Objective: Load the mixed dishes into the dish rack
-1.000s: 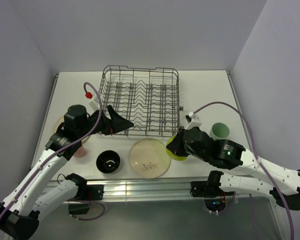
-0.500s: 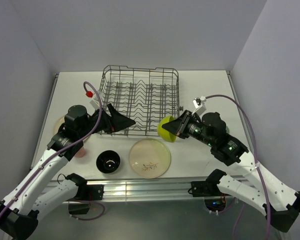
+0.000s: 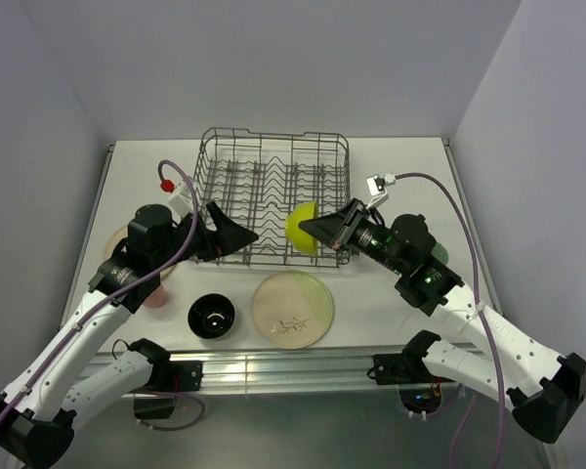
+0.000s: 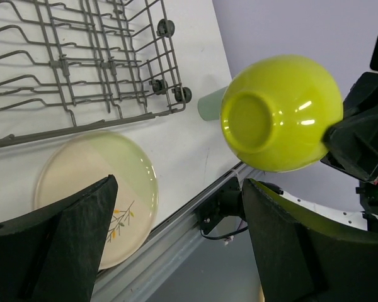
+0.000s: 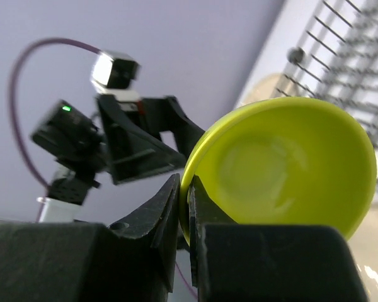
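My right gripper point(image 3: 311, 229) is shut on the rim of the lime-green bowl point(image 3: 295, 221) and holds it on edge in the air over the front right part of the grey wire dish rack point(image 3: 236, 159). In the right wrist view the fingers pinch the bowl's rim point(image 5: 283, 163). My left gripper point(image 3: 240, 235) is open and empty at the rack's front left edge. The leaf-sprig plate point(image 3: 293, 308) and the black bowl point(image 3: 213, 316) lie on the table in front of the rack. The left wrist view shows the bowl's underside point(image 4: 280, 113) and the plate point(image 4: 94, 189).
The coral-pink cup point(image 3: 156, 295) stands under my left arm. A sliver of the second cream plate point(image 3: 111, 241) shows at the left. The mint-green cup point(image 4: 209, 104) stands right of the rack, mostly hidden behind my right arm in the top view.
My right gripper has lifted the lime-green bowl off the table at the front right and carried it up and left to the rack's front edge. The left arm has barely moved.
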`<state>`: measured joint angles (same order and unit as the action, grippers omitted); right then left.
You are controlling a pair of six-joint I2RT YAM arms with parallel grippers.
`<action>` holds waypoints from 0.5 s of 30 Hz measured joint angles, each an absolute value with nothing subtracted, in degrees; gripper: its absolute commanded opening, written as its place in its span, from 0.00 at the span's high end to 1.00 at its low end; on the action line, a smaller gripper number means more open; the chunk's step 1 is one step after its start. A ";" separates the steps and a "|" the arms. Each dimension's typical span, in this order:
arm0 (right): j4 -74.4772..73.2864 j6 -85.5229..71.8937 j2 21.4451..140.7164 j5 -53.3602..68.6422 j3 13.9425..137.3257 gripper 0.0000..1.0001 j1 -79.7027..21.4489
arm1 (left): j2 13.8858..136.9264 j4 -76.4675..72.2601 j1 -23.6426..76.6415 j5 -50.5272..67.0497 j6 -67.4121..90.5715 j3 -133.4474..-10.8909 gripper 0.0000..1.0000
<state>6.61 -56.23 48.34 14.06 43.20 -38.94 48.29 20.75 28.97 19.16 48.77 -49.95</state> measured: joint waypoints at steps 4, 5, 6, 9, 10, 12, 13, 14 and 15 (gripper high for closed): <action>15.49 -59.81 48.88 14.37 40.56 1.00 -37.87 | 49.06 17.56 28.97 21.21 49.28 -49.32 0.07; 17.28 -60.82 49.39 14.74 39.99 1.00 -37.36 | 49.45 16.36 28.97 22.11 49.43 -49.15 0.04; 19.14 -62.06 50.11 15.14 39.42 1.00 -36.77 | 50.13 14.90 28.97 23.29 49.89 -49.01 0.01; 25.82 -66.22 52.31 17.10 36.88 1.00 -34.68 | 51.99 9.89 28.97 26.48 51.59 -48.60 0.01; 28.51 -67.90 52.97 17.98 35.70 1.00 -33.95 | 52.38 8.10 28.97 27.51 52.36 -48.27 0.01; 32.91 -70.72 54.06 19.35 33.61 1.00 -32.82 | 53.01 4.75 28.99 29.19 54.02 -47.70 0.01; 35.38 -72.20 54.46 20.05 32.42 1.00 -32.25 | 53.19 3.31 29.02 29.78 55.09 -47.55 0.01; 37.82 -73.89 54.65 20.62 31.14 1.00 -31.70 | 53.25 1.93 29.04 30.24 55.94 -47.35 0.01; 40.47 -75.50 54.74 21.06 29.76 1.00 -31.09 | 53.25 0.69 29.04 30.46 56.97 -47.13 0.01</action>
<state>40.47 -75.50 54.74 21.06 29.76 -31.09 53.25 0.69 29.04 30.46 56.97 -47.13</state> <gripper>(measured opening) 0.138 0.992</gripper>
